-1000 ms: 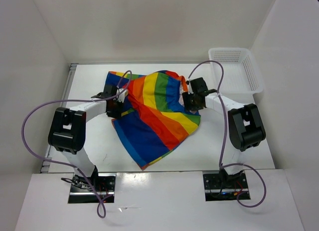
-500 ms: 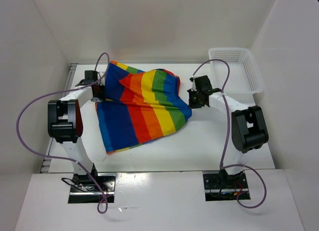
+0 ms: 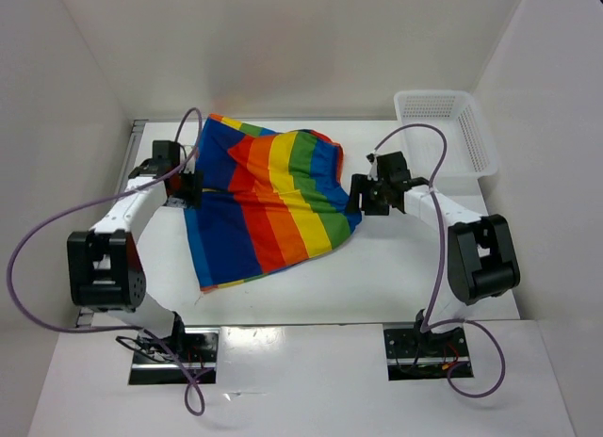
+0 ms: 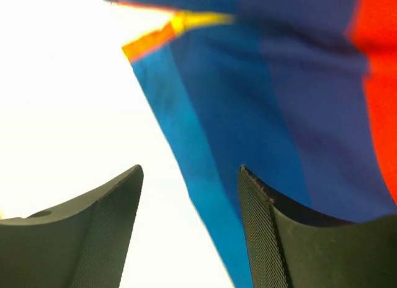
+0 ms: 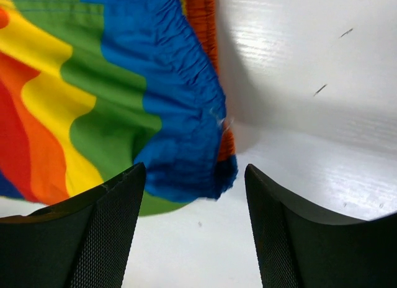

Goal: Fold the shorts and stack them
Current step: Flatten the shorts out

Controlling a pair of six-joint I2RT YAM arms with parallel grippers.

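Observation:
The rainbow-striped shorts (image 3: 268,206) lie spread flat on the white table (image 3: 405,267), dark blue at the left, with red, orange, yellow, green and blue bands running to the right. My left gripper (image 3: 188,187) stands open at their left edge. In the left wrist view the blue hem (image 4: 279,102) passes between the parted fingers of the gripper (image 4: 189,170), ungripped. My right gripper (image 3: 358,194) is open at the right edge. In the right wrist view the gathered blue waistband corner (image 5: 186,133) lies just ahead of the gripper (image 5: 195,167), with nothing pinched.
A white plastic mesh basket (image 3: 476,140) stands at the back right corner, just beyond the right arm. White walls close in the table on three sides. Both arms' purple cables arc above the table (image 3: 396,136).
The shorts went from bunched and lifted to spread flat. Both grippers closed, then opened and let the cloth go. The left arm swung out to the left edge.

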